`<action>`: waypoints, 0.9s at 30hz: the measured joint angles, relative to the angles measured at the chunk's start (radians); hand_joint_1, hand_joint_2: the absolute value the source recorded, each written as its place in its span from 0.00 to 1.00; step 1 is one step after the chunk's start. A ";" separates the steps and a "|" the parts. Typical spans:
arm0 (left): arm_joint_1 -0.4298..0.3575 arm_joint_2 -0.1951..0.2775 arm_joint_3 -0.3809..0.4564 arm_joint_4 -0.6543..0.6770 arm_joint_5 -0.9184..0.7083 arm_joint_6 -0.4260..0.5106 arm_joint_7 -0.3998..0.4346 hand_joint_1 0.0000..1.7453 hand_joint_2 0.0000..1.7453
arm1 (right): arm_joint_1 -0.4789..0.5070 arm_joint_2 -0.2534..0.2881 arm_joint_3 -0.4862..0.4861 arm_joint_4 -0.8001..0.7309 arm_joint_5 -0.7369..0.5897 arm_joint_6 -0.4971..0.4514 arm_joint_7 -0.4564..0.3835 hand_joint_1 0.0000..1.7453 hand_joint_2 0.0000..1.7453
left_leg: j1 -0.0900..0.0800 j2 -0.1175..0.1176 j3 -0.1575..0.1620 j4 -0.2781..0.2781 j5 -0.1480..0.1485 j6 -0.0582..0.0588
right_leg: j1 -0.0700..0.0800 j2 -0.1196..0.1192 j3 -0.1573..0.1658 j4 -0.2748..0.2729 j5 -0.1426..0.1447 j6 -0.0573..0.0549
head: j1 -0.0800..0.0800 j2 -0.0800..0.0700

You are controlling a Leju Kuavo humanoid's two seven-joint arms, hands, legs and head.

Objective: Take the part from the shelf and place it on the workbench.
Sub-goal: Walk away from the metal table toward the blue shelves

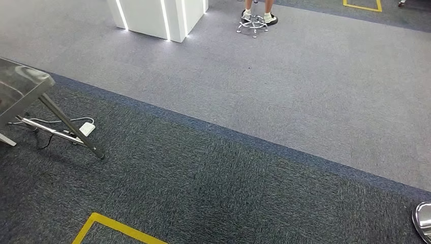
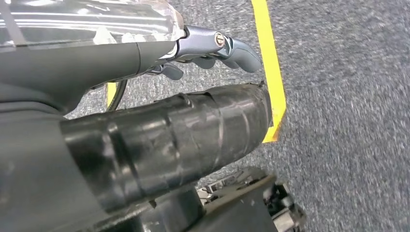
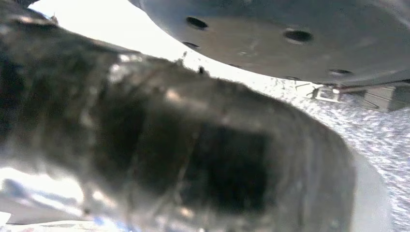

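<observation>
The part is a grey metal plate with round holes (image 3: pixel 290 43). In the right wrist view it lies close against my right hand (image 3: pixel 183 145), whose thick dark thumb is blurred across the picture and seems to grip it. A shiny metal edge, probably the round base of a stand, shows at the bottom right corner of the head view. My left hand (image 2: pixel 193 116) hangs over the carpet with nothing in it, its grey fingers (image 2: pixel 232 48) loosely extended past the taped thumb.
A steel-topped table (image 1: pixel 20 84) on slanted legs stands at the left, with a cable and a white power box (image 1: pixel 87 128) under it. A lit white pillar (image 1: pixel 157 18) and a person's feet on a stool (image 1: pixel 256 20) are far ahead. Yellow floor tape (image 1: pixel 117 229) marks the dark carpet.
</observation>
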 joint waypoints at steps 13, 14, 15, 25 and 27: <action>-0.005 0.000 0.002 0.000 -0.014 -0.002 0.005 0.00 0.00 | 0.002 0.000 -0.001 0.000 -0.007 0.002 -0.007 0.00 0.00 | 0.003 -0.038 -0.098 0.267 -0.157 -0.052 | 0.004 0.015 0.119 -0.247 0.101 -0.049 | -0.002 0.000; -0.003 0.000 0.001 0.000 -0.022 -0.003 0.007 0.00 0.00 | 0.003 0.000 -0.002 0.000 -0.013 0.002 -0.008 0.00 0.00 | 0.002 -0.040 -0.113 0.296 -0.157 -0.051 | 0.005 0.027 0.119 -0.246 0.101 -0.049 | -0.002 0.000; -0.002 0.000 0.000 0.000 -0.028 -0.003 0.009 0.00 0.00 | 0.004 0.000 -0.003 0.000 -0.018 0.002 -0.009 0.00 0.00 | 0.002 -0.042 -0.110 0.283 -0.135 -0.049 | 0.006 0.040 0.119 -0.244 0.101 -0.049 | -0.002 0.000; -0.006 -0.010 -0.025 0.000 -0.065 0.003 0.010 0.00 0.00 | 0.015 0.001 -0.025 0.000 -0.041 0.002 -0.014 0.00 0.00 | 0.004 -0.068 0.008 -0.007 0.006 -0.004 | 0.009 0.056 0.085 -0.190 0.070 -0.009 | -0.001 0.000; -0.005 -0.012 -0.028 0.000 -0.069 0.002 0.010 0.00 0.00 | 0.013 0.001 -0.029 0.000 -0.041 0.002 -0.016 0.00 0.00 | 0.002 -0.041 0.007 -0.009 0.007 0.002 | 0.007 0.014 0.029 -0.071 0.004 0.000 | 0.000 0.000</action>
